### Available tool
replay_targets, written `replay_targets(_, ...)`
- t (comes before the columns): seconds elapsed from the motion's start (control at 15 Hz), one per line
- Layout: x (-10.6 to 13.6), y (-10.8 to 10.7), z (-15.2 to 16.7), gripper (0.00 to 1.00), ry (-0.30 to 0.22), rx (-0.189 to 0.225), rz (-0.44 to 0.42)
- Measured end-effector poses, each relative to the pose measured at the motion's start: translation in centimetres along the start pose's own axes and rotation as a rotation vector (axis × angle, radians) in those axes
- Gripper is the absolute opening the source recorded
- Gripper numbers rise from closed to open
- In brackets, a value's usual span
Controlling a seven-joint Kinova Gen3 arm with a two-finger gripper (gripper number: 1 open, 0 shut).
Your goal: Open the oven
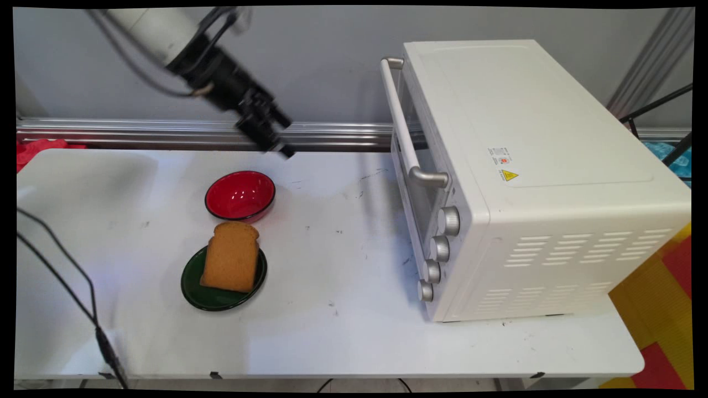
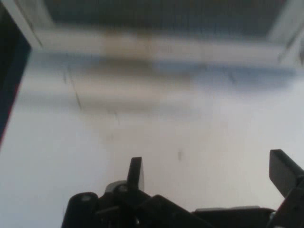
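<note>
Hovering open gripper [image 1: 278, 145] above red bowl [image 1: 240, 195]; oven [image 1: 531, 177] sticker [image 1: 509, 176] unreadable.

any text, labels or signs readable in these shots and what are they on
No words can be read in either view.
Yellow triangular warning sign: on the top of the white toaster oven, its symbol too small to make out.
Small printed label with a red mark, just above that sign: too small to read.
The oven's four knobs: no markings legible.
Red bowl, green plate, slice of bread, gripper: no text visible.
</note>
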Motion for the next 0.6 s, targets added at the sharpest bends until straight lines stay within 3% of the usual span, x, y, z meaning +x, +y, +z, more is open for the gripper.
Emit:
replay_targets(0.4, 6.5, -1.3, -0.3, 1.00, 0.148, -0.032, -0.019)
replay_targets(0.6, 8.2, -1.5, -0.2, 1.00, 0.181, -0.053, -0.003)
